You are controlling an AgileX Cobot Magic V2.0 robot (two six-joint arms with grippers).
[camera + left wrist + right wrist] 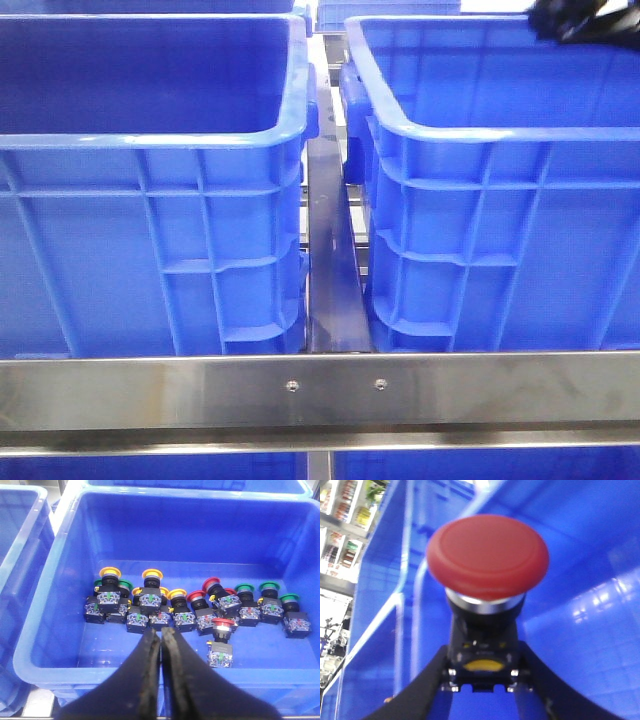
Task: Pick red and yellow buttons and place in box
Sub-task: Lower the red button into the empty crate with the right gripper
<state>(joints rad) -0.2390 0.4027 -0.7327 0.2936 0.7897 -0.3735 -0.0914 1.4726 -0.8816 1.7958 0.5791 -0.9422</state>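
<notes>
**Red button clamped in the right claw, left claw pinched shut over the supply bin**

Red and domed, a mushroom-head push button [487,560] with a silver collar and a black switch body sits between the black fingers of the right gripper [482,680], which press against both sides of the body. Blue plastic walls fill the background of that wrist view.

The left gripper [161,645] hangs over the near rim of a blue plastic crate [65,570], its two black fingers closed against each other with nothing between them. On the crate floor lies a row of push buttons: yellow-capped buttons [110,573] toward one end, red-capped buttons [196,596] near the middle, green-capped buttons [269,586] at the other end. One red-capped button with a clear contact block [222,642] lies apart from the row, nearer the gripper.

From the front, two tall blue ribbed plastic bins, the left bin [150,200] and the right bin [500,200], stand side by side behind a brushed steel crossbar [320,388], with a steel rail [330,260] running between them. A black part of the right arm [585,20] shows above the right bin's far corner.
</notes>
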